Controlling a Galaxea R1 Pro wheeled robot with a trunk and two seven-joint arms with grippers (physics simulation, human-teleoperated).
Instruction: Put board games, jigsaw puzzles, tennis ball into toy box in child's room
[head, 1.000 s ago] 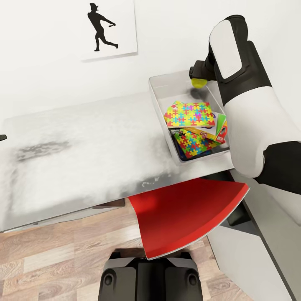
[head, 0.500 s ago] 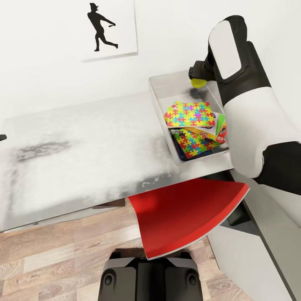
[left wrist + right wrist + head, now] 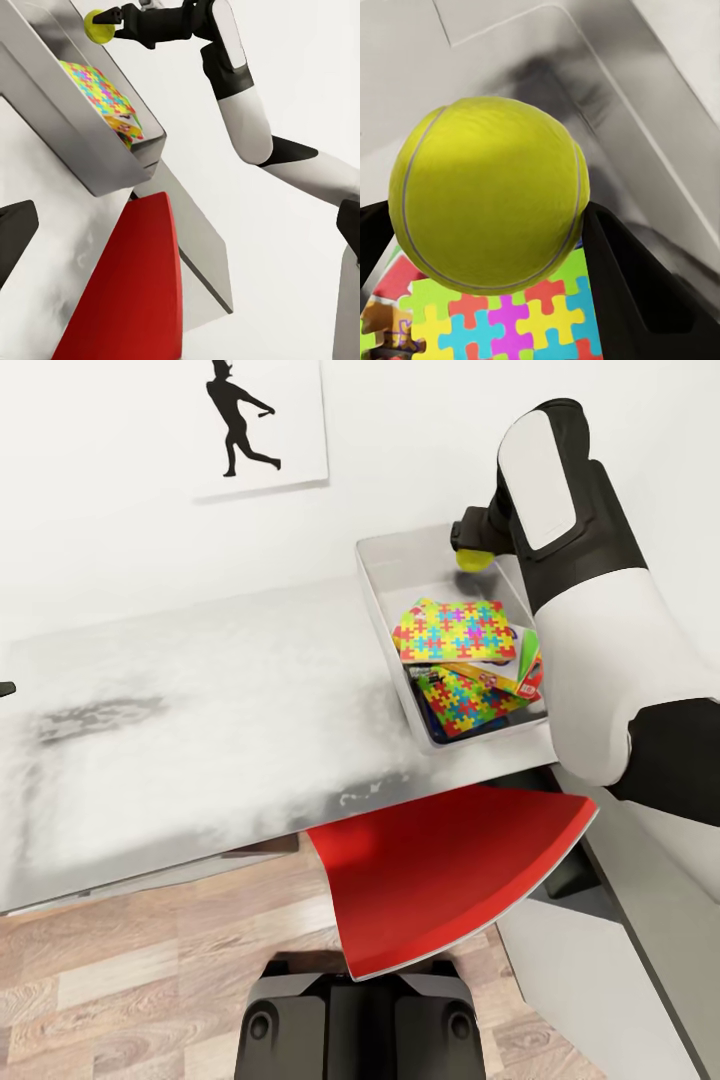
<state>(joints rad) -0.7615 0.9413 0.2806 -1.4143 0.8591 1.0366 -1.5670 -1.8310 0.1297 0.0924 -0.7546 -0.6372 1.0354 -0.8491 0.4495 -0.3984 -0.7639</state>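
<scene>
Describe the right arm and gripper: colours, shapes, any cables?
The right arm has glossy white rounded shells split by black joint bands, plus a black-edged white oval panel. The right gripper is matte black with two slim fingers. No cables or markings are visible.

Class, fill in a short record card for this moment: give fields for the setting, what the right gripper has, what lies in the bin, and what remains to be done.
Setting: white table, wall picture behind
Right gripper: shut on the tennis ball, held above the toy box
In the toy box: two jigsaw puzzles, board games partly covered beneath
Left gripper: state unclear
Remaining: release the ball into the box
</scene>
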